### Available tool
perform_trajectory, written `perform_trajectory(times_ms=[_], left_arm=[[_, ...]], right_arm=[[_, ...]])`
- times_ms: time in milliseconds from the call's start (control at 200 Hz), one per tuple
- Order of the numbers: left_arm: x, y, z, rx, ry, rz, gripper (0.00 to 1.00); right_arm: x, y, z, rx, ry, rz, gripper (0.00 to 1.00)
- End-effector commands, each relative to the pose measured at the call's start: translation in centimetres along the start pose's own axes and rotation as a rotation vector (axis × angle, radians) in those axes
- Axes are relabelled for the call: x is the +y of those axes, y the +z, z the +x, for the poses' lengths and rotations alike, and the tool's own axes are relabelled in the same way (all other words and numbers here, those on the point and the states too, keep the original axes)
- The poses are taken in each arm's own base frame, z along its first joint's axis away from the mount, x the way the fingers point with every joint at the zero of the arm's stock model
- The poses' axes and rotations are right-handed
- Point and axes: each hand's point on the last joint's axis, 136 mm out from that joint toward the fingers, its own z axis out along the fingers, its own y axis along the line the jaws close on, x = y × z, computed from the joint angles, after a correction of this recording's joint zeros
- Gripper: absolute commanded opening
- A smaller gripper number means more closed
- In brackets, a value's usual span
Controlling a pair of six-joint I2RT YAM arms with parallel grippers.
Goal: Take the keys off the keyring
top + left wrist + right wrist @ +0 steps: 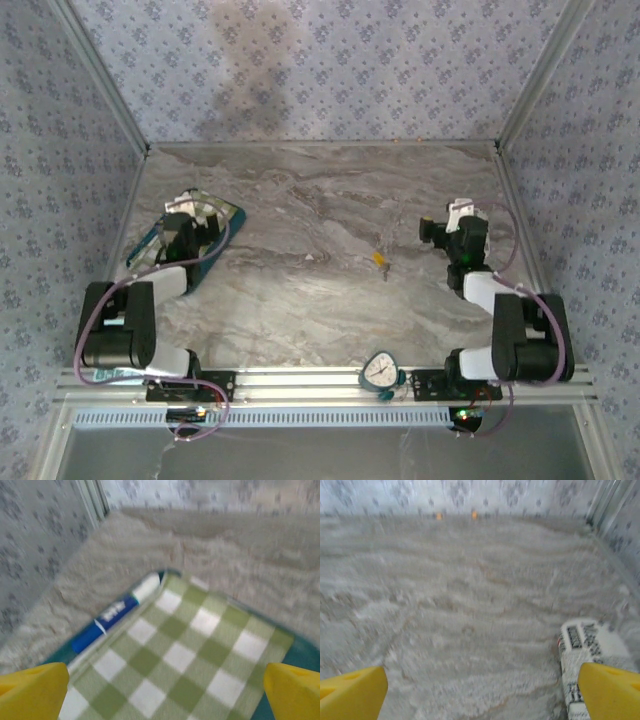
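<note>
We see the keys (381, 261) lying just right of the worktop's (300, 310) centre, near the right arm (482, 288); both arms' jaws stand wide apart, empty. We judge the keys light, stiff, slippery metal, best pinched at the yellow-orange head

Item count on the counter (330, 190): key (381, 260), one; tray (305, 655), one; checked cloth (190, 655), one; marker (117, 612), one; dial timer (380, 370), one; white printed object (587, 642), one. Arms, two: left arm (130, 320), right arm (520, 335). Tools, two: left tool (165, 695), right tool (482, 695).
</note>
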Motion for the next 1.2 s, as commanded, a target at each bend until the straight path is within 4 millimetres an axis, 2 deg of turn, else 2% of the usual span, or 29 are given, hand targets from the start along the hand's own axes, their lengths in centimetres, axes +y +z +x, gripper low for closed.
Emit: perform_trajectory(times_ms=[0, 70, 130, 170, 240, 270, 325, 390, 555, 725, 765, 825, 885, 1054, 1194], left_arm=[[1.2, -1.6, -2.8, -0.016, -0.095, -0.045, 0.99], [1.8, -2.9, -4.6, -0.037, -0.276, -0.047, 0.99], [3.0, -4.0, -4.7, 0.0, -0.495, -0.084, 0.99], [3.2, -4.3, -4.6, 0.027, -0.614, -0.064, 1.0], [1.3, -4.7, -4.6, 0.077, -0.713, 0.095, 0.99], [0.2, -4.9, -4.7, 0.098, -0.728, 0.157, 0.99], [-1.8, -5.6, -4.6, 0.153, -0.744, 0.257, 0.99], [-3.8, -6.6, -3.9, 0.231, -0.736, 0.318, 0.99], [-8.5, -10.5, -1.8, 0.331, -0.587, 0.443, 0.92], [-11.7, -14.1, 2.6, 0.423, -0.46, 0.491, 0.88], [-12.3, -14.7, 3.5, 0.428, -0.453, 0.498, 0.88], [-13.4, -15.6, 4.5, 0.431, -0.445, 0.527, 0.87], [-14.0, -16.1, 5.3, 0.429, -0.424, 0.522, 0.87], [-15.9, -16.6, 6.2, 0.428, -0.392, 0.535, 0.86], [-17.6, -16.9, 6.3, 0.441, -0.324, 0.544, 0.86]], right_arm=[[0.2, -1.5, -2.4, -0.011, 0.111, -0.025, 1.0], [0.0, -2.6, -3.8, 0.007, 0.263, -0.031, 1.0], [-1.4, -3.7, -3.0, 0.107, 0.494, 0.042, 1.0], [-1.1, -4.0, -2.5, 0.159, 0.612, -0.004, 0.99], [0.5, -4.1, -3.1, 0.136, 0.705, -0.204, 0.98], [0.8, -4.2, -3.2, 0.114, 0.75, -0.244, 0.93], [1.1, -4.6, -3.2, 0.106, 0.803, -0.274, 0.93], [1.8, -5.2, -2.9, 0.17, 0.789, -0.276, 0.91], [4.6, -7.4, 0.2, 0.427, 0.645, -0.257, 0.8], [6.7, -9.3, 3.9, 0.596, 0.555, -0.248, 0.77], [7.4, -9.5, 4.6, 0.615, 0.535, -0.253, 0.74], [8.2, -9.5, 5.8, 0.651, 0.512, -0.225, 0.63], [9.2, -9.6, 6.8, 0.694, 0.48, -0.217, 0.53], [11.5, -8.9, 9.2, 0.791, 0.402, -0.174, 0.41], [12.6, -8.0, 10.6, 0.839, 0.375, -0.132, 0.41]])
